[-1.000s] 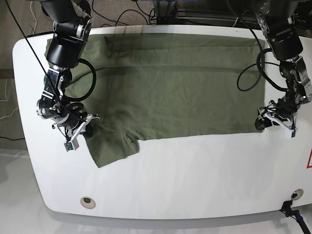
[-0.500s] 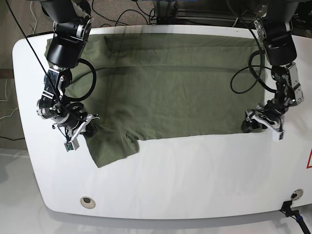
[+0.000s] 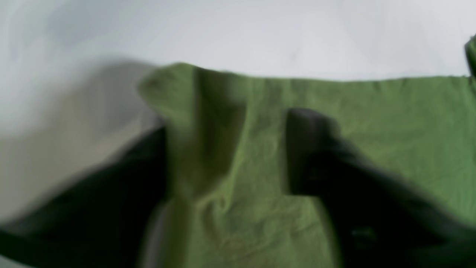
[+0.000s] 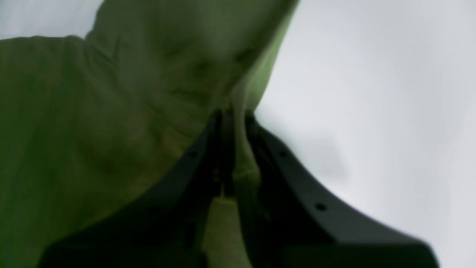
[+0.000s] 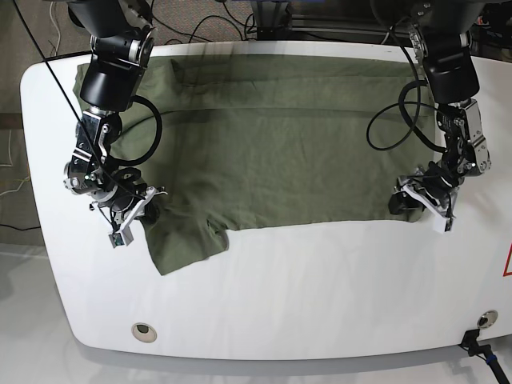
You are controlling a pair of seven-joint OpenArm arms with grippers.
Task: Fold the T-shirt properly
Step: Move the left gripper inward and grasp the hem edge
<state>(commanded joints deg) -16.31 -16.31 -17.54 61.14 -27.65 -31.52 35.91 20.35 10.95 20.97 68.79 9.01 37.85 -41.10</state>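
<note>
The olive-green T-shirt lies spread flat on the white table, with one sleeve sticking out toward the front edge. On the base view's left, my right gripper is at the sleeve's edge. The right wrist view shows this right gripper shut on a pinched ridge of T-shirt. My left gripper sits at the hem corner on the base view's right. In the blurred left wrist view, the left gripper is open, its fingers straddling the T-shirt corner.
Black cables loop from both arms over the cloth. A round hole sits in the table near the front left, and a small black fitting at the front right corner. More cables lie on the floor behind the table.
My left gripper has slid toward the base view's left, from just off the hem onto the T-shirt's corner. The right gripper has stayed on the sleeve edge.
</note>
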